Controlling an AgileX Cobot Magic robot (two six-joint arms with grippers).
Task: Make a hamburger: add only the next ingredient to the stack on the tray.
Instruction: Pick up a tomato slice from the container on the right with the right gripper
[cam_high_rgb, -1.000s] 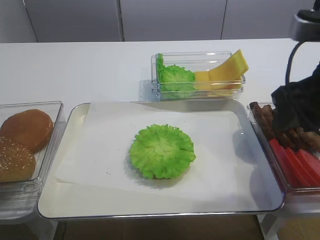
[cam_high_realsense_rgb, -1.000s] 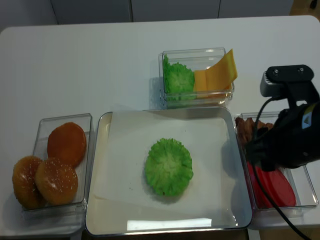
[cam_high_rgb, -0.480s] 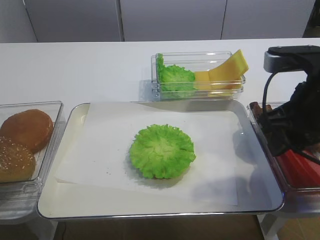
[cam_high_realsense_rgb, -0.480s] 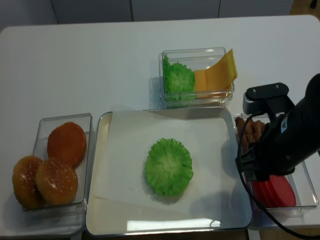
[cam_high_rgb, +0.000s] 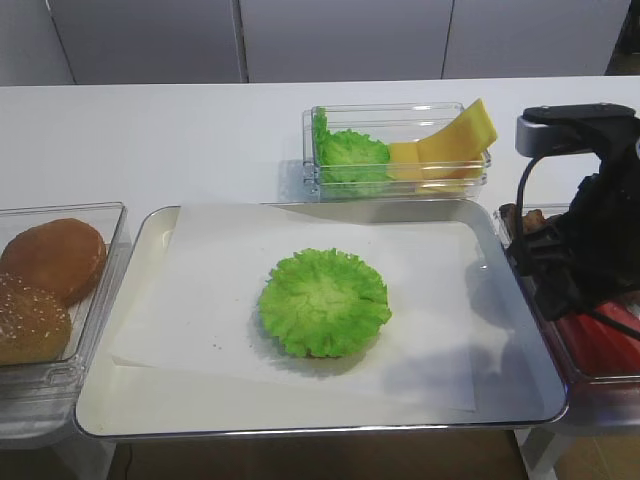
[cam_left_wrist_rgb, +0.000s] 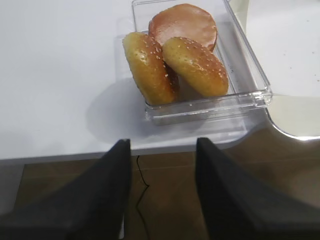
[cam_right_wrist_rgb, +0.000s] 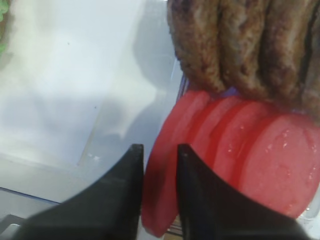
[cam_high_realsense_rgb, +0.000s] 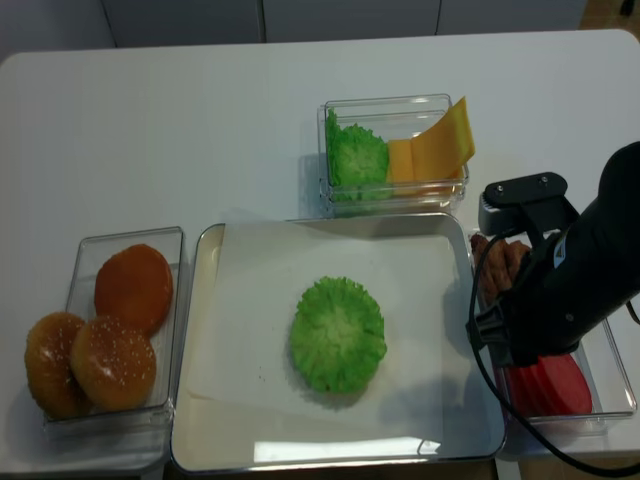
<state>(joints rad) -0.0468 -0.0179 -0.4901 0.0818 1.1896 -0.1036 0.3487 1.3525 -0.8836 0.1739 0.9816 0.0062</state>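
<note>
Right gripper (cam_right_wrist_rgb: 159, 192) fingers pinch the end slice of flat round red tomato slices (cam_right_wrist_rgb: 162, 185), w/ brown meat pieces (cam_right_wrist_rgb: 240, 45) behind. Frilly green lettuce stack (cam_high_rgb: 323, 302) sits mid shiny metal tray (cam_high_rgb: 150, 240). Left gripper (cam_left_wrist_rgb: 162, 192) fingers spread, empty, near sesame buns (cam_left_wrist_rgb: 175, 60).

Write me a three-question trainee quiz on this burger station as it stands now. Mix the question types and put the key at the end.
1. True or false: the right gripper has its jaws set on either side of the edge of a tomato slice.
2. What tops the stack on the tray? A) cheese B) lettuce C) a bun half
3. Fill in: the bin with the tomato slices also holds brown ____ pieces.

Key
1. True; the outermost slice sits between them.
2. B
3. meat
</note>
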